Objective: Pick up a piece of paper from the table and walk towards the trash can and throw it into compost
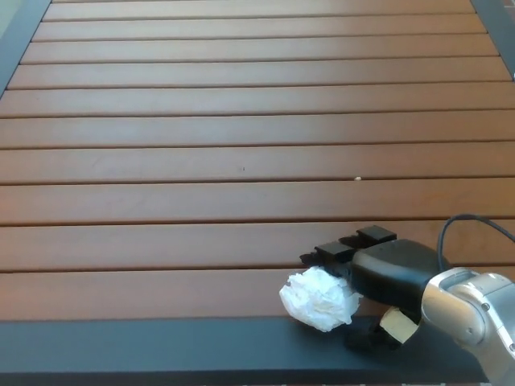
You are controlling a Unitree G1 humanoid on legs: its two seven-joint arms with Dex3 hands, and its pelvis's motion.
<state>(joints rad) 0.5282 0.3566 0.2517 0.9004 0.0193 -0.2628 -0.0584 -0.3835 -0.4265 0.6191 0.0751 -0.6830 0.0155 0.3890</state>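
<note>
Right hand point(366, 277) enters from the lower right corner, its silver wrist point(471, 314) low over the table's dark edge point(161, 346). Two fingers point(338, 251) extend leftward above the paper; the thumb point(366, 335) lies below, on the dark edge. Fingers and thumb are spread apart, so the hand is open and not yet gripping. Paper point(319, 298), a crumpled white ball, rests on the nearest wooden slat point(137, 293) at the table's front border, touching the hand's left side, between fingers and thumb. Left hand does not show.
</note>
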